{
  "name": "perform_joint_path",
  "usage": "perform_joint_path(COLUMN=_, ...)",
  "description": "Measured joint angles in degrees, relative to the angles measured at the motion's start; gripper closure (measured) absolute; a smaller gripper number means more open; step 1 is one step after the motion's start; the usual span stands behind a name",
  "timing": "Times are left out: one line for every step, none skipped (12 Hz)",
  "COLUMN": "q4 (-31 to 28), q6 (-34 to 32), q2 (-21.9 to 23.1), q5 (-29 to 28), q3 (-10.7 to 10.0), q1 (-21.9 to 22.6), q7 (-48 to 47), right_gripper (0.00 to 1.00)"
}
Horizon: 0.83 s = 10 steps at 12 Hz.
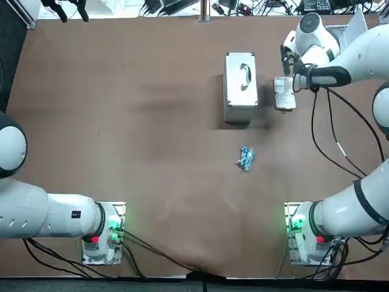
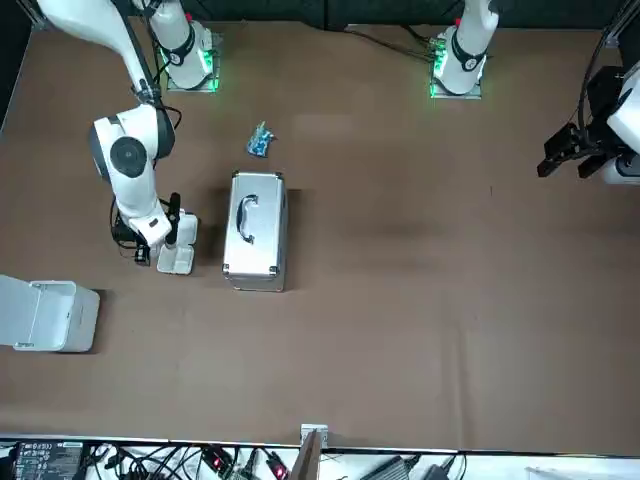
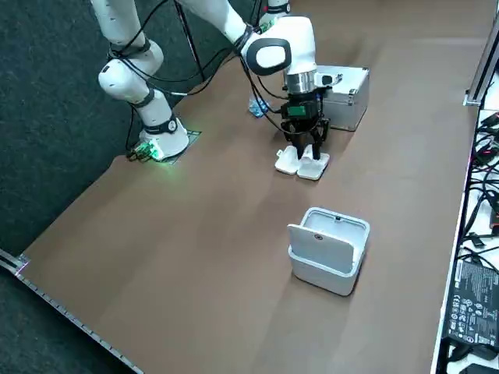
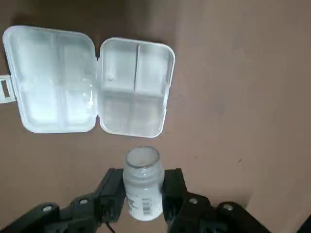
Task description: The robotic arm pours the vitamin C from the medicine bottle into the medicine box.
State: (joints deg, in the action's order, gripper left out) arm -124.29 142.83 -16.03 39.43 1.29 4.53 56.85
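Hand [image 4: 144,180] pinches medicine bottle [image 4: 142,194], its mouth just beside the open medicine box [image 4: 131,87] on the desk [image 4: 233,97] | risk: if we tip it off-centre or too fast, vitamin C overshoots the compartments [image 4: 119,73] and scatters.

My right arm's stretched far forward, wrist pointing down, right gripper [image 4: 143,181] low, clamped round the bottle [image 4: 141,164].

top: overhead, downward.
front: across table [image 2: 450,330], facing back.
right side: raised, diagonal.
right wrist: close behind right gripper [image 4: 144,177] clasping medicine bottle [image 4: 142,194]; all share medicine box [image 4: 133,92] beyond fingers.
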Motion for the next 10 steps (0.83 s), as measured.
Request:
perform_joint_path(q4=0.0, q6=-0.7, q2=0.0, q5=1.3, q3=0.5, q1=0.0, q7=-1.6, right_gripper=0.57)
perform_joint_path(q4=0.1, q6=-1.3, q2=0.0, q5=2.1, q3=1.0, q1=0.0, q7=-2.8, right_gripper=0.57)
perform_joint_path(q4=0.4, q6=-2.1, q2=0.0, q5=2.4, q3=1.5, q1=0.1, q7=-3.4, right_gripper=0.57)
perform_joint_path(q4=0.7, q6=-2.7, q2=0.0, q5=2.5, q3=1.9, q1=0.2, q7=-3.7, right_gripper=0.57)
perform_joint_path(q4=0.9, q6=-2.9, q2=0.0, q5=2.7, q3=2.1, q1=0.2, q7=-3.7, right_gripper=0.57)
perform_joint_path(q4=1.1, q6=-3.0, q2=0.0, q5=3.4, q3=2.2, q1=0.2, q7=-3.8, right_gripper=0.57)
perform_joint_path(q4=1.2, q6=-3.1, q2=0.0, q5=3.9, q3=2.3, q1=0.2, q7=-3.9, right_gripper=0.57)
perform_joint_path(q4=1.2, q6=-3.2, q2=0.0, q5=4.3, q3=2.3, q1=0.2, q7=-3.9, right_gripper=0.57)
perform_joint_path(q4=1.2, q6=-3.5, q2=0.0, q5=4.9, q3=2.4, q1=0.2, q7=-3.9, right_gripper=0.57)
perform_joint_path(q4=1.2, q6=-3.7, q2=0.0, q5=5.9, q3=2.4, q1=0.2, q7=-4.0, right_gripper=0.57)
